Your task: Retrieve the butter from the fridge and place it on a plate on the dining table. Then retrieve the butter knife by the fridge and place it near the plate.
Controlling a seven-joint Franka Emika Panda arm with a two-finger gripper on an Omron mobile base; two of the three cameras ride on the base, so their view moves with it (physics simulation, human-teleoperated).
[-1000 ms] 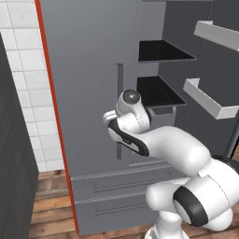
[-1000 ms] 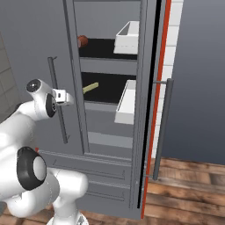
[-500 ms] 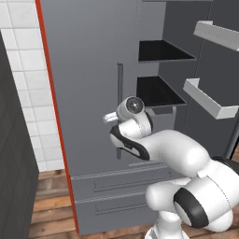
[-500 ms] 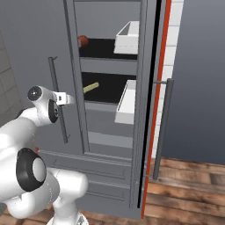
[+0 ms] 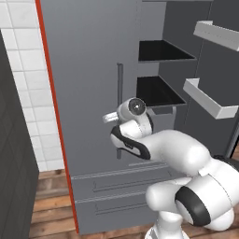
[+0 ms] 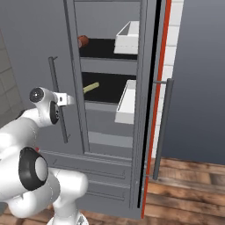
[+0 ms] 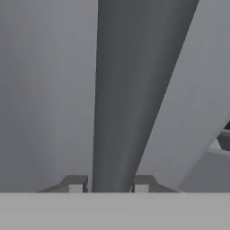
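Observation:
The grey fridge (image 5: 88, 88) has its right door swung open and its left door closed. My gripper (image 7: 109, 184) is shut on the left door's vertical bar handle (image 5: 120, 81), about halfway down; in the hand view the bar (image 7: 130, 90) fills the gap between both fingertips. From the right base view the hand (image 6: 46, 105) sits against that handle (image 6: 56, 83). The butter (image 6: 91, 87), a small pale yellow stick, lies on the middle shelf inside. The plate, the dining table and the butter knife are out of view.
A reddish round item (image 6: 82, 41) sits on the upper shelf. White bins (image 6: 127, 103) hang on the open right door, whose handle (image 6: 162, 127) juts out. Two drawers (image 5: 116, 191) lie below. A white tiled wall (image 5: 21, 93) is to the left.
The fingers have closed onto the left door handle, and the hand has sunk a little lower along it.

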